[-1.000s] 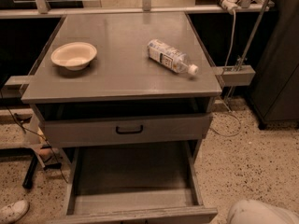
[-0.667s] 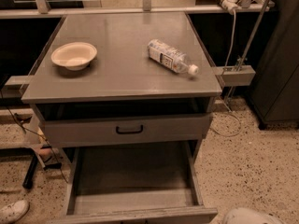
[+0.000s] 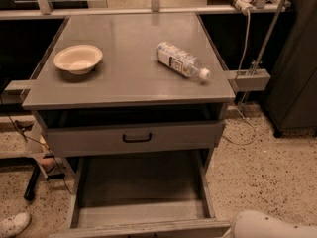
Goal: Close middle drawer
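The middle drawer (image 3: 141,182) is pulled far out below the cabinet top. Its long, shallow, flat tray is empty. Its low front panel (image 3: 148,228) lies at the bottom edge of the view, and its handle is out of view. My gripper is not in view. Only a white rounded part of my arm (image 3: 270,225) shows at the bottom right, just right of the drawer's front corner.
Above the middle drawer is a taller grey drawer front with a wide black handle (image 3: 137,138), slightly out. On the cabinet top (image 3: 129,78) stand a cream bowl (image 3: 78,58) and a lying plastic bottle (image 3: 182,60). A white shoe (image 3: 14,224) is at the bottom left. A dark cabinet (image 3: 297,83) stands at the right.
My arm at the bottom right has moved down. The drawers, bowl and bottle have not moved.
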Available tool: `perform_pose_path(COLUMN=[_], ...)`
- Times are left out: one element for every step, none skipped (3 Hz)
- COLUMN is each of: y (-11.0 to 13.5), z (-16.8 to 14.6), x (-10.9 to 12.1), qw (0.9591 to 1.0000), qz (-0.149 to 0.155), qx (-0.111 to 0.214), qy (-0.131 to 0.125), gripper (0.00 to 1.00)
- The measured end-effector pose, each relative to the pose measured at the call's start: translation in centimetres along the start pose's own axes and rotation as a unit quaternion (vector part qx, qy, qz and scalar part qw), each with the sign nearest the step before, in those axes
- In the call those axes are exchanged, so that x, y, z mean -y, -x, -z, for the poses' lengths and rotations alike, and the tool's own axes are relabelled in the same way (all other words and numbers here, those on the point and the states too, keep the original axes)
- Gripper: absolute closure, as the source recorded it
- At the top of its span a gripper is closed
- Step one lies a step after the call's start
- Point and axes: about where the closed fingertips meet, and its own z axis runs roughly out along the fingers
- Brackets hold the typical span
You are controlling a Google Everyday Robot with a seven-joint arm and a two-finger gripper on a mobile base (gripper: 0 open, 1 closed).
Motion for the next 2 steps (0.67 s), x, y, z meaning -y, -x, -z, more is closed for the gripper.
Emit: perform_pose_path(y=[0.4,2.5], z=[-1.6,-3.4], x=[0.4,3.6], qw=[0.9998,0.9977], qz=[-0.013,-0.013], qx=[0.013,0.049], qy=[-0.011,-0.045], gripper=[1.0,1.0])
